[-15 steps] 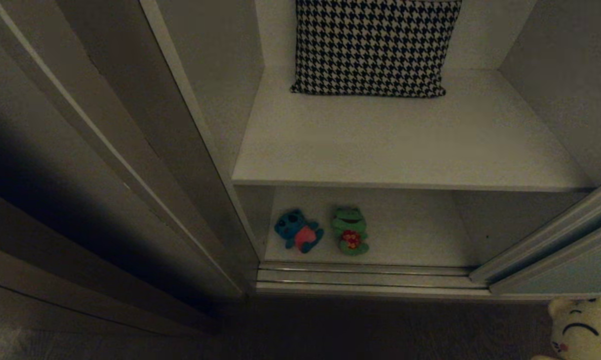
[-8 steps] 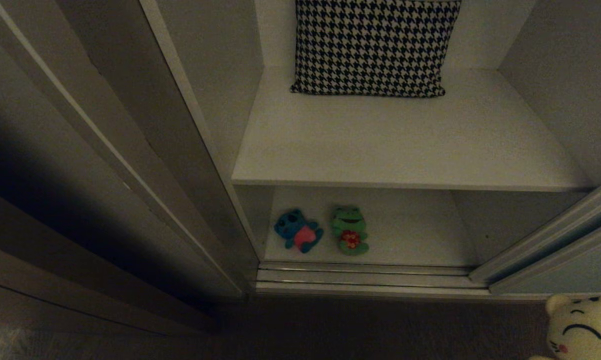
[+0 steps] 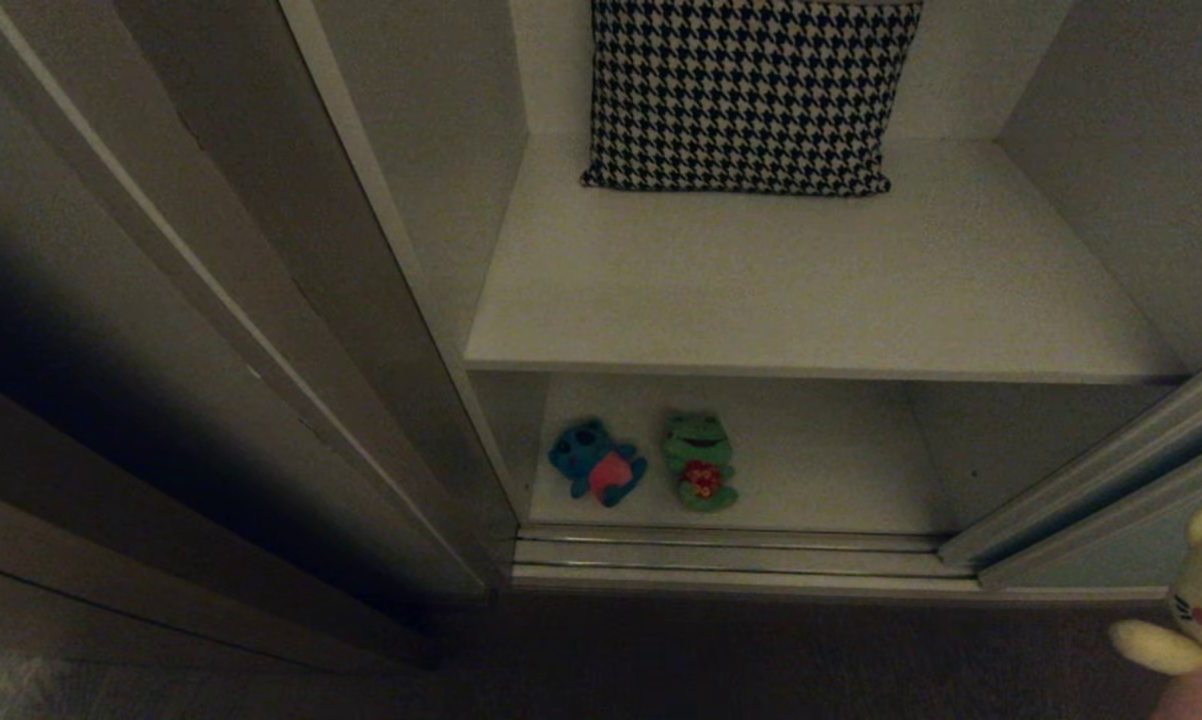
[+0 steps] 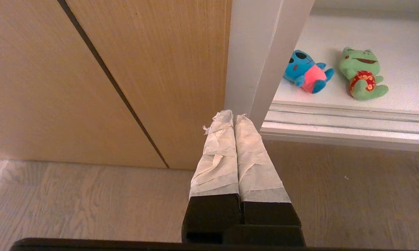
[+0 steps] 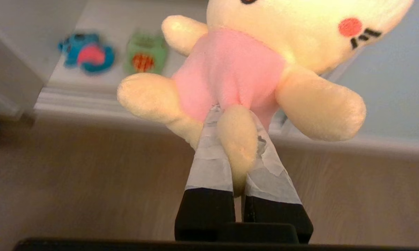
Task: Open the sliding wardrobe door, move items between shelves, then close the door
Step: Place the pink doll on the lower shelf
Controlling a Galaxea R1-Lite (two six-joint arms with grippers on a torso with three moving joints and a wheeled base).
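My right gripper (image 5: pixel 234 115) is shut on a leg of the yellow plush toy with a pink belly (image 5: pixel 230 66). It holds the toy above the floor in front of the wardrobe; the toy shows at the head view's lower right edge (image 3: pixel 1201 610). The blue toy (image 3: pixel 595 462) and the green frog (image 3: pixel 699 462) lie side by side at the left front of the lower shelf (image 3: pixel 841 470). The upper shelf (image 3: pixel 811 290) holds no toys. The sliding wardrobe door (image 3: pixel 1121 540) stands slid to the right, leaving the opening free. My left gripper (image 4: pixel 233 116) is shut and empty, low by the wardrobe's left post.
A black-and-white houndstooth cushion (image 3: pixel 746 95) leans at the back of the upper shelf. Silver floor rails (image 3: pixel 731 560) run along the wardrobe's front. Wooden panels (image 4: pixel 126 69) stand left of the opening. Wood floor (image 4: pixel 352 195) lies in front.
The yellow toy has moved right and a little up at the head view's lower right edge and has turned, so less of it shows. The other toys and the door have not moved.
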